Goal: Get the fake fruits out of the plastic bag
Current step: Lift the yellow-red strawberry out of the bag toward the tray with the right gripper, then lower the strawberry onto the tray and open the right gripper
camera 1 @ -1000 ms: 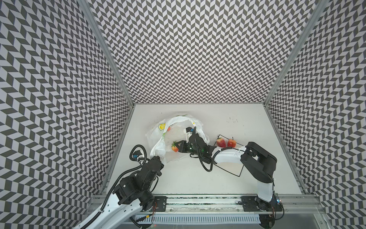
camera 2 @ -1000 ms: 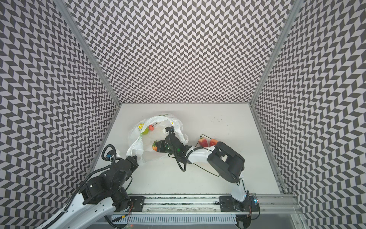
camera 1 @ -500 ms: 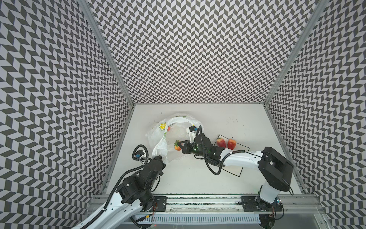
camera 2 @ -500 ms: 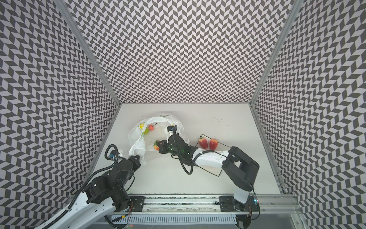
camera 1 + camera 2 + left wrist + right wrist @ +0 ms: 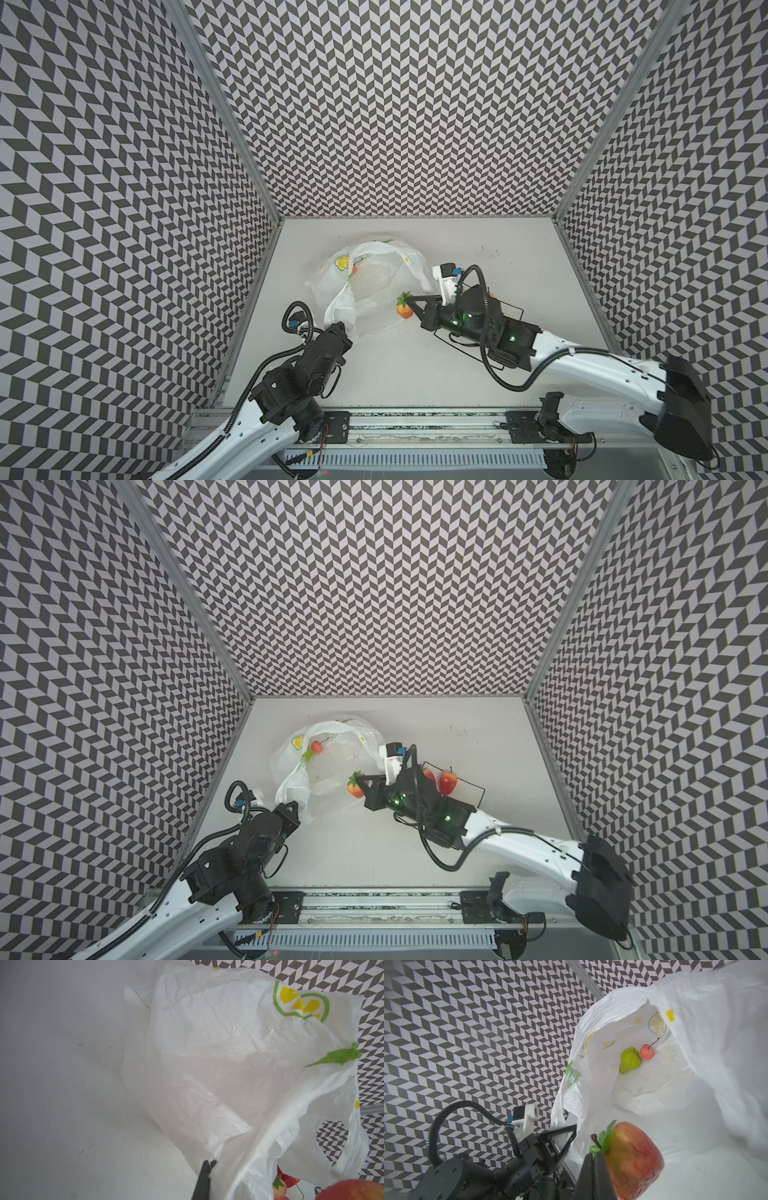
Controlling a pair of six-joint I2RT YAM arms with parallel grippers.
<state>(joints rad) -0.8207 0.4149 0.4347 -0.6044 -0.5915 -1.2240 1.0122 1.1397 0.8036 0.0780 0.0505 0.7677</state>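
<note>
Right wrist view looks into the plastic bag [image 5: 695, 1022], showing the pear [image 5: 630, 1059] and cherry [image 5: 646, 1051]. The right tool [image 5: 593, 1157] pinches a red fruit [image 5: 633, 1159] at its cap. In the left wrist view the left tool [image 5: 207, 1164] pinches the bag's edge and the contents are hidden.

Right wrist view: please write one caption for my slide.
Jaws hold a strawberry before the open plastic bag; pear and cherry lie inside.
</note>
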